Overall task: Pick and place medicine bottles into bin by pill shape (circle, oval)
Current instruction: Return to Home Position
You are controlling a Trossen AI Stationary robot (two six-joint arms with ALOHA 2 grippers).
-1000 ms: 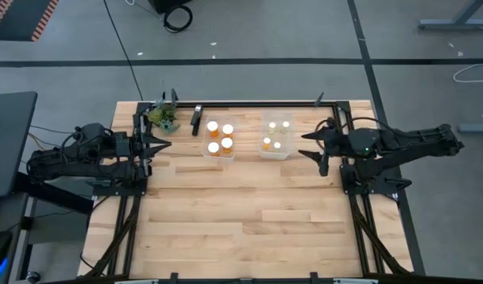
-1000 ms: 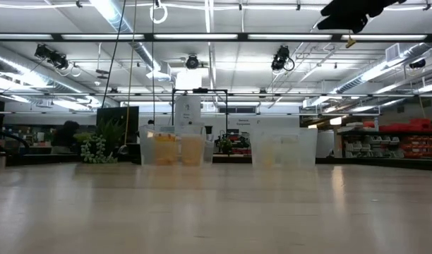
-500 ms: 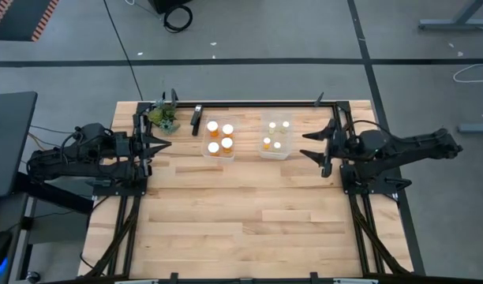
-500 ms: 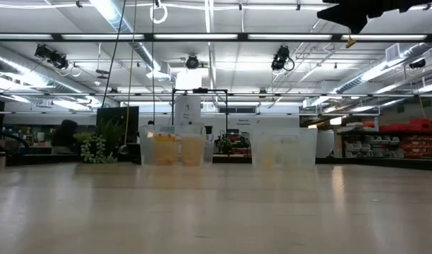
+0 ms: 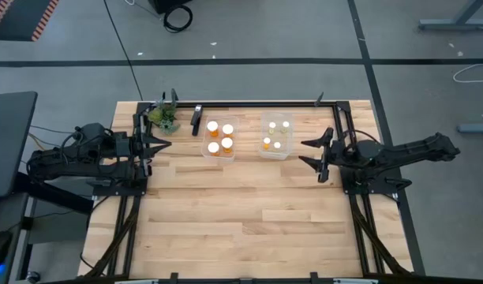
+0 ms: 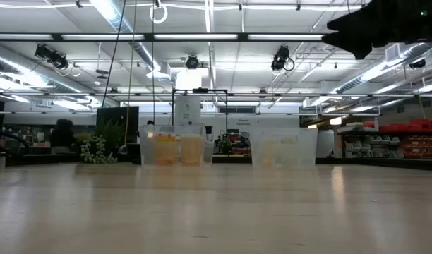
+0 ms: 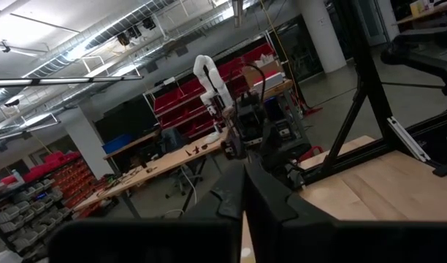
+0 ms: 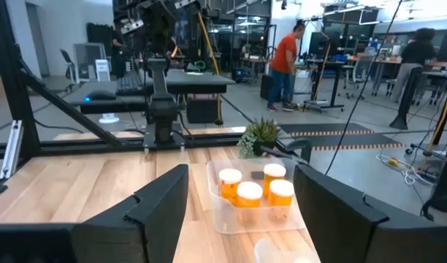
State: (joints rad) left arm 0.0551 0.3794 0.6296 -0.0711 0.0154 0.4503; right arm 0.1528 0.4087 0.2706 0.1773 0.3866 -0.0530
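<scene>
Several orange medicine bottles (image 5: 219, 137) with white caps stand upright in a clear bin (image 5: 207, 151) at the table's far middle. Several smaller pale bottles (image 5: 277, 135) stand in a second clear bin (image 5: 264, 153) to its right. In the low view both bins, the orange-filled one (image 6: 172, 146) and the pale one (image 6: 283, 146), rest on the tabletop. My right gripper (image 5: 306, 151) hangs open above the table to the right of the bins and points at them, nothing between its fingers (image 8: 242, 175). At the left edge my left gripper (image 5: 167, 143) stays shut and empty (image 7: 245, 186).
A small green plant (image 5: 162, 117) and a dark object (image 5: 196, 118) sit at the far edge, left of the bins. Black frame rails (image 5: 257, 103) run along the far edge. Bare wooden tabletop (image 5: 241, 213) stretches toward the near side. People (image 8: 285, 62) stand in the room beyond.
My right gripper has come down toward the table and drifted slightly toward the near edge, its fingers tipping to level. It has stayed open. Bottles and bins have kept still.
</scene>
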